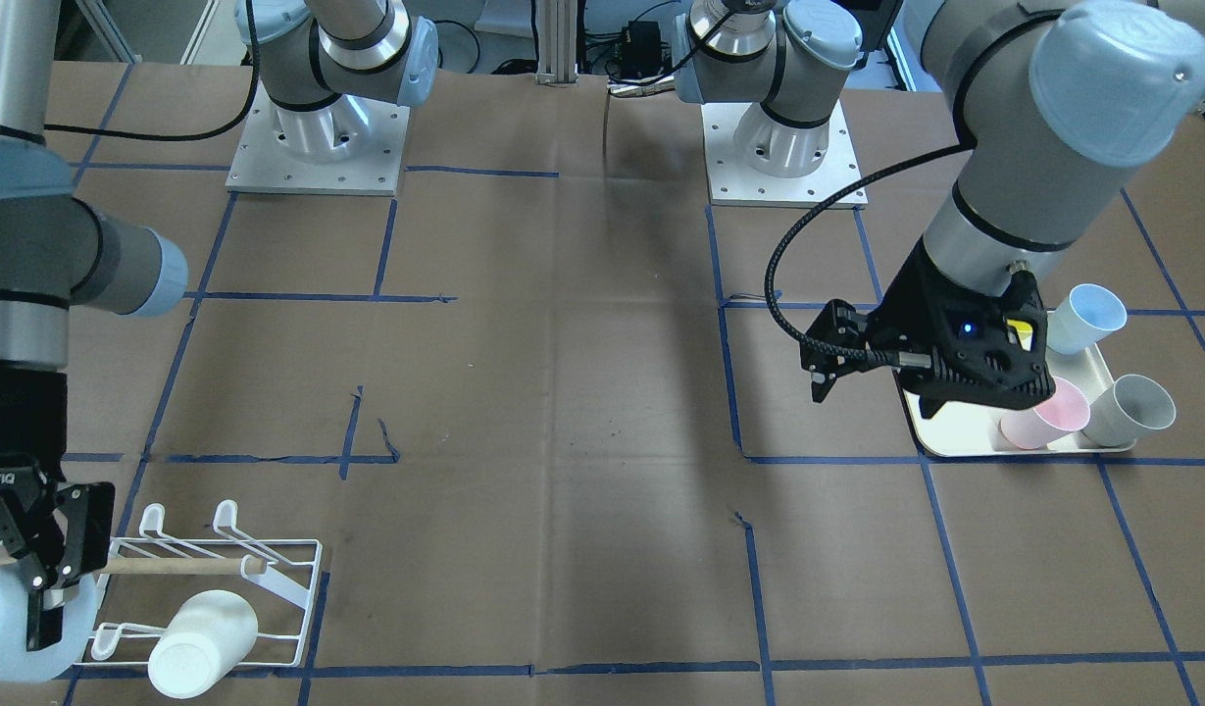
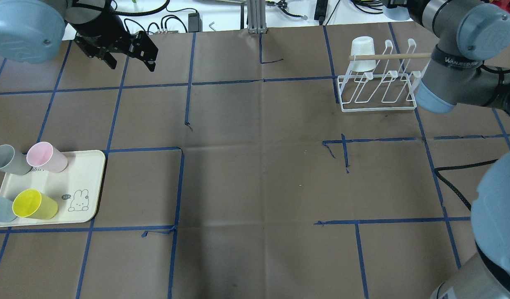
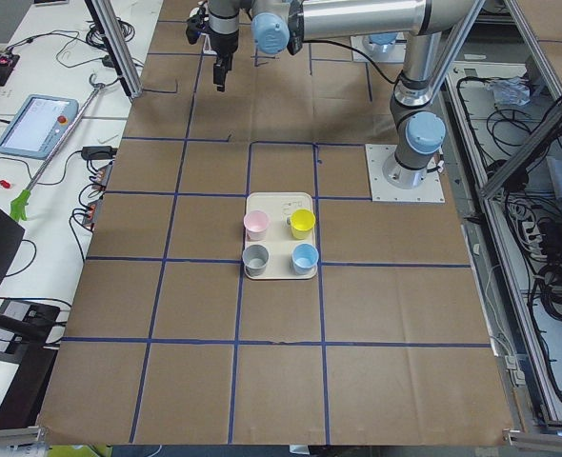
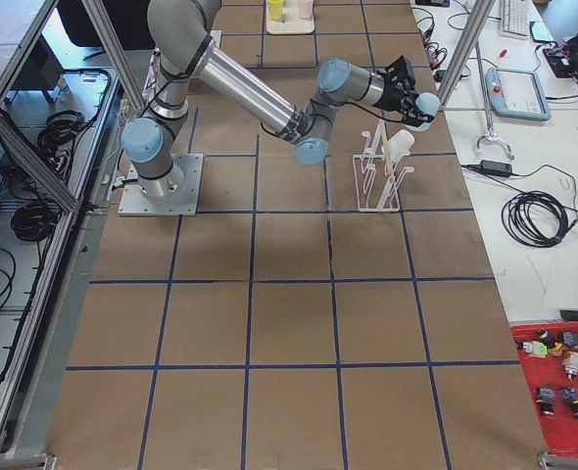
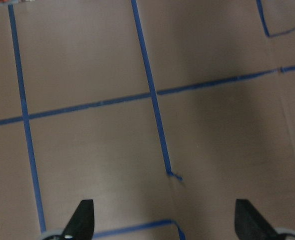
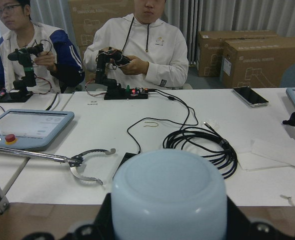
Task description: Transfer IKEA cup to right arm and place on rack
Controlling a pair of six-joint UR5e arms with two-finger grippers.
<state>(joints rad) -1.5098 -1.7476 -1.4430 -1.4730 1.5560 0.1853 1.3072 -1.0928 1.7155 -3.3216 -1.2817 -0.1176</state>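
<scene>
Placing is the step in hand, I judge: the right hand (image 1: 45, 574) is closed around a pale blue cup (image 6: 168, 195) just beside the rack (image 2: 400, 55), where one white cup (image 2: 362, 54) hangs. The left hand (image 2: 132, 64) is wide open and empty. Next, the cup needs a free prong, mouth downward.

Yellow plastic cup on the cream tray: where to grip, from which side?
Probably pinch the rim wall of the yellow plastic cup from above, on the side facing the bare end of the cream tray: it stands upright, mouth up, and a light-blue cup sits close opposite.
</scene>
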